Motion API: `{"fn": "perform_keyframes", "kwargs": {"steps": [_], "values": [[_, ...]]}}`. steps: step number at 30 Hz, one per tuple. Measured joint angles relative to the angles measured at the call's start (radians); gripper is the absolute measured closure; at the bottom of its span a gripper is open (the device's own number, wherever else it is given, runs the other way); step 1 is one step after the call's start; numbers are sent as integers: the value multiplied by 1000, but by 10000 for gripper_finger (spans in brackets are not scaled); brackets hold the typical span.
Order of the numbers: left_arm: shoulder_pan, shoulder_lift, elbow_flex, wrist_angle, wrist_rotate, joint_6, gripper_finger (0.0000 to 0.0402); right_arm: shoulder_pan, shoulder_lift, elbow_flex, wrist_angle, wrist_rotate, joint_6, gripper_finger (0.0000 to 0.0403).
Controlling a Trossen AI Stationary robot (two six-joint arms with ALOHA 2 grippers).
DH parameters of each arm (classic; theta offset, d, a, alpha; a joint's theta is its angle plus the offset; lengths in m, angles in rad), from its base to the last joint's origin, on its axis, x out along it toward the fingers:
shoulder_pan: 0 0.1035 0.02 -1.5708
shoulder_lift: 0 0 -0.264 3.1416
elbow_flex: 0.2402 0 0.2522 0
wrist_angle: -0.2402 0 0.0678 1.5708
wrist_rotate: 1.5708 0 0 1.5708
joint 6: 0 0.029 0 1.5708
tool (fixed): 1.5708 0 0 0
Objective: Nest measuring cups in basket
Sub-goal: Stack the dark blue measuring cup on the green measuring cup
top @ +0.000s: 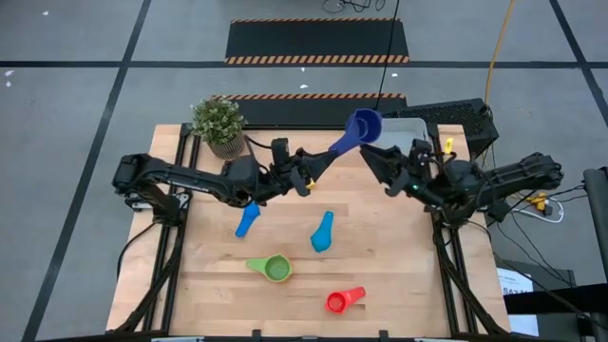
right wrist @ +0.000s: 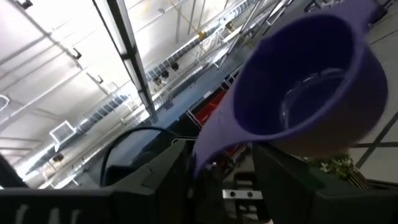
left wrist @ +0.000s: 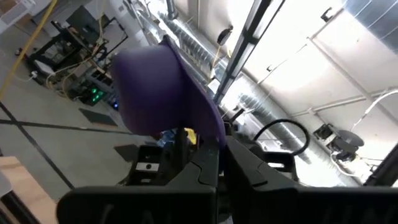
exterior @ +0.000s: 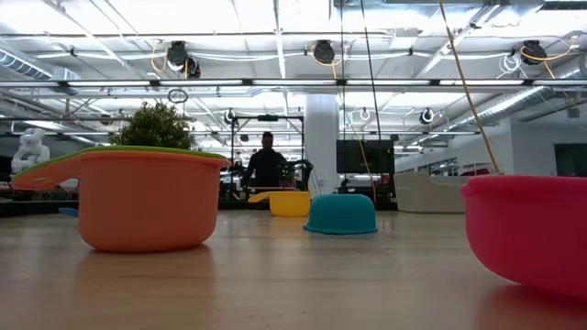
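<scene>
My left gripper [top: 313,173] is shut on the handle of the dark blue measuring cup [top: 364,126], which is raised over the table's far middle, beside the left end of the light-grey basket [top: 410,123]. My right gripper [top: 378,163] is open and faces the cup from the right. In the right wrist view its fingers [right wrist: 283,177] stand on either side of the handle's line below the bowl [right wrist: 305,87]; I see no touch. Two light blue cups [top: 247,220] [top: 323,231], a green cup in an orange one [top: 274,268] and a red cup [top: 344,300] rest on the table. My left gripper pinches the dark blue cup's handle near its free end [left wrist: 186,142] between its two fingers. The fingers slant up toward the table's far right and lie along the handle. The cup is lifted clear and stands tilted above the fingertips, its bowl [left wrist: 155,87] uppermost.
A potted green plant [top: 218,122] stands at the far left. In the low view a yellow cup [exterior: 289,203] sits far back, left of the upturned light blue cup [exterior: 340,214]. Bare wood lies along the table's near left and right.
</scene>
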State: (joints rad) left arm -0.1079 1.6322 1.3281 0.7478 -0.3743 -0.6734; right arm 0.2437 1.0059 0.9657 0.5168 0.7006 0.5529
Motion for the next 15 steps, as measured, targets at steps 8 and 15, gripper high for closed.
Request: {"fn": "perform_keyframes", "kwargs": {"steps": [8,15], "values": [[-28,-67,0,-130,6,22,395,66,-84,0,-146,5,-44,223],[-87,-158,0,-272,12,54,395,107,-137,0,-250,5,-79,222]]}}
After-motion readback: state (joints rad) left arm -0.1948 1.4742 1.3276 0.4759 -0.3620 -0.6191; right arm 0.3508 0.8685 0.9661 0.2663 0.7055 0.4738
